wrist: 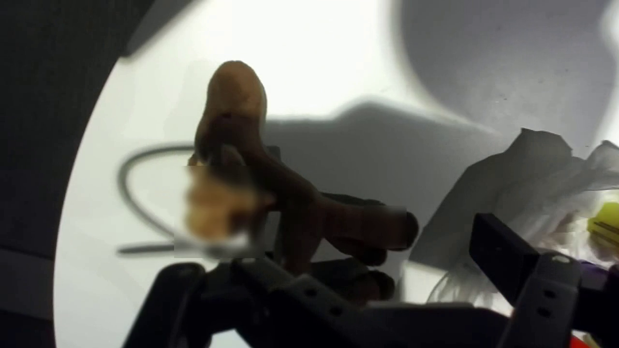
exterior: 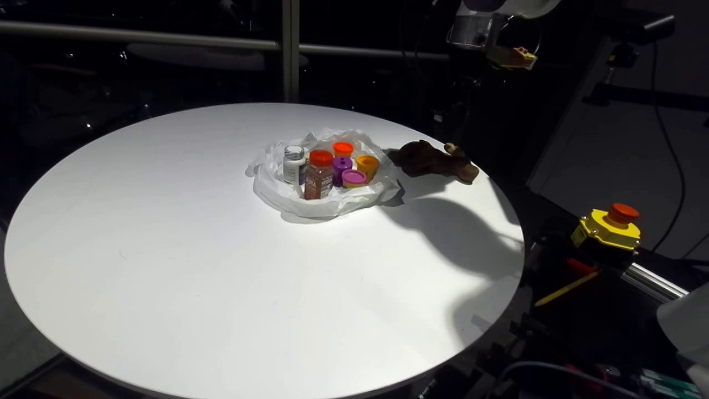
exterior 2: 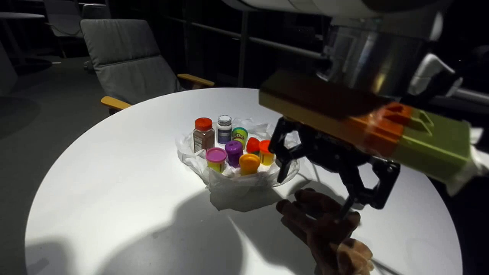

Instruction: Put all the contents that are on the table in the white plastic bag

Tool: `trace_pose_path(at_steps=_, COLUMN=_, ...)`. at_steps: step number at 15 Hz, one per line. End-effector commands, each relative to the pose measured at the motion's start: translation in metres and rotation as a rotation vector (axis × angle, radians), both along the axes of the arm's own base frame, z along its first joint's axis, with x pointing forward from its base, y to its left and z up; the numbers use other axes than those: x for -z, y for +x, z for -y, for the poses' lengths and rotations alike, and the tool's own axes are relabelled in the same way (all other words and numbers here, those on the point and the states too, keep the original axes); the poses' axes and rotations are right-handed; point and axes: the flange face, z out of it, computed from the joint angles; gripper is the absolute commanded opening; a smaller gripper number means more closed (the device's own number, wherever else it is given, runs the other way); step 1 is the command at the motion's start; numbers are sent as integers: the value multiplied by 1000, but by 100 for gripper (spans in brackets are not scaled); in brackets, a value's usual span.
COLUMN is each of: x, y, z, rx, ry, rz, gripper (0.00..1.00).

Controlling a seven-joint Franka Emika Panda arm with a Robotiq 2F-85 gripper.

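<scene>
A brown lumpy piece lies by itself on the white table, beside the white plastic bag. My gripper hangs over it with jaws spread wide; one fingertip overlaps the brown lumpy piece in that exterior view, and contact cannot be judged. In the wrist view the same brown lumpy piece forks below the jaws, partly covered by a finger. Inside the spread bag stand a white bottle, a brown jar with orange lid, a purple cup, a red ball and several small tubs.
A green and orange block is fixed at my wrist above the jaws. A grey chair stands behind the table. Off the table's edge sits a yellow box with a red button. The arm throws broad shadows over the tabletop.
</scene>
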Motion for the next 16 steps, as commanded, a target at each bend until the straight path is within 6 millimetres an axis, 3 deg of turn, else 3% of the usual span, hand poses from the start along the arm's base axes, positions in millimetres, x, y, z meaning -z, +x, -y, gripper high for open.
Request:
trace_pose_path(at_steps=1, x=34, y=20, z=25, rx=0, ry=27, rz=-5, gripper=100)
trace_pose_path(at_steps=2, x=54, y=27, z=16, rx=0, ry=39, rz=-11, gripper=100)
trace_pose_path(at_steps=4, x=77, y=38, z=17, rx=8, ry=49, rz=-9, gripper=100)
trace_pose_path(at_steps=8, x=105, y=59, z=25, rx=45, ry=-7, rz=36, gripper=100)
trace_pose_path(at_steps=16, x=105, y=51, z=57, rx=138, ry=-145, rz=88, gripper=100)
